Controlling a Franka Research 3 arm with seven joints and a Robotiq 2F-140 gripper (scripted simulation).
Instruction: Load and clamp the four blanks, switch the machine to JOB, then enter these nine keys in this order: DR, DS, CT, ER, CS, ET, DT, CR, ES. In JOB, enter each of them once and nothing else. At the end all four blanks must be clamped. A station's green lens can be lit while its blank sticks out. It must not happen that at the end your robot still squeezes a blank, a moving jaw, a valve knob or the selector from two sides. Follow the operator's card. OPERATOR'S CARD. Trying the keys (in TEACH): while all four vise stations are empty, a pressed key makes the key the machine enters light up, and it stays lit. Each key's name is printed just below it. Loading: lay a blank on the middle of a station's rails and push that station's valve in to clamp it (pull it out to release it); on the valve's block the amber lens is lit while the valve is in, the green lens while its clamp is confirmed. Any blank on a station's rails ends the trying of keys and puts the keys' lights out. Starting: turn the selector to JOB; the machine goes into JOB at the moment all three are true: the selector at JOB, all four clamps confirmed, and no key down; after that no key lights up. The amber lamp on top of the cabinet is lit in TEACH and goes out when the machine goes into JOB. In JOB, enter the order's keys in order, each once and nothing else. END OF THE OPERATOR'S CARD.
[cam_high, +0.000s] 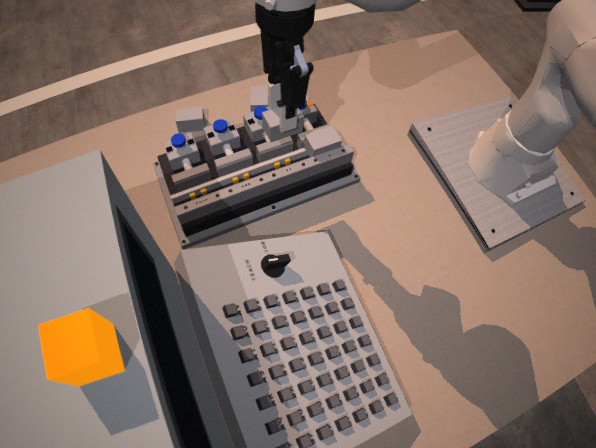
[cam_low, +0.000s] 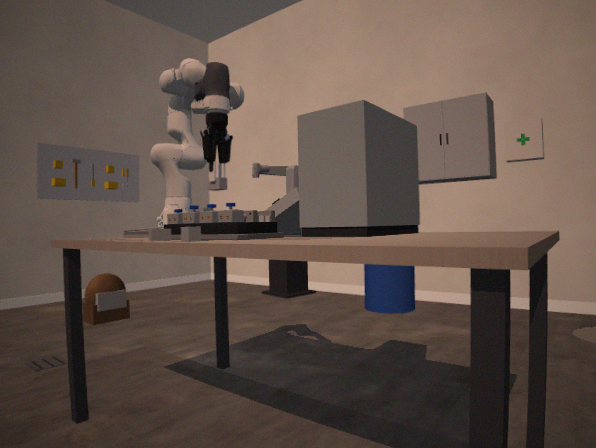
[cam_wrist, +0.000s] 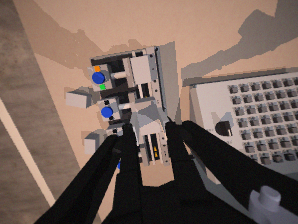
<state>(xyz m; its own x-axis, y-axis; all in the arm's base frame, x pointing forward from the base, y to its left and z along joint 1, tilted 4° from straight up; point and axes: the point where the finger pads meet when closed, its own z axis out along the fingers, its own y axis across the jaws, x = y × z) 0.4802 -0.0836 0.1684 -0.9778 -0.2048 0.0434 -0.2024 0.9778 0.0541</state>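
You have the gripper (cam_high: 281, 118) (cam_low: 217, 175) (cam_wrist: 147, 116) closed on a blank (cam_high: 271, 125) (cam_low: 218, 185) (cam_wrist: 150, 125), held from two sides; the exterior view shows it raised above the vise row (cam_high: 272, 206) (cam_low: 225, 228) (cam_wrist: 159, 75); a loaded blank (cam_high: 324, 139) (cam_wrist: 141, 69) lies in the station at the arm-base end, its amber lens (cam_high: 310, 103) (cam_wrist: 97, 68) and green lens (cam_wrist: 103, 87) lit; two loose blanks, one (cam_high: 190, 119) (cam_wrist: 91, 144) and another (cam_high: 259, 95) (cam_wrist: 78, 99), lie on the table beside the valve side; the amber lamp (cam_high: 80, 345) glows on your cabinet (cam_high: 50, 225) (cam_low: 332, 170), so TEACH; the black selector (cam_high: 274, 265) (cam_wrist: 223, 128) stands untouched near the keys (cam_high: 298, 316) (cam_wrist: 251, 106), which are unlit.
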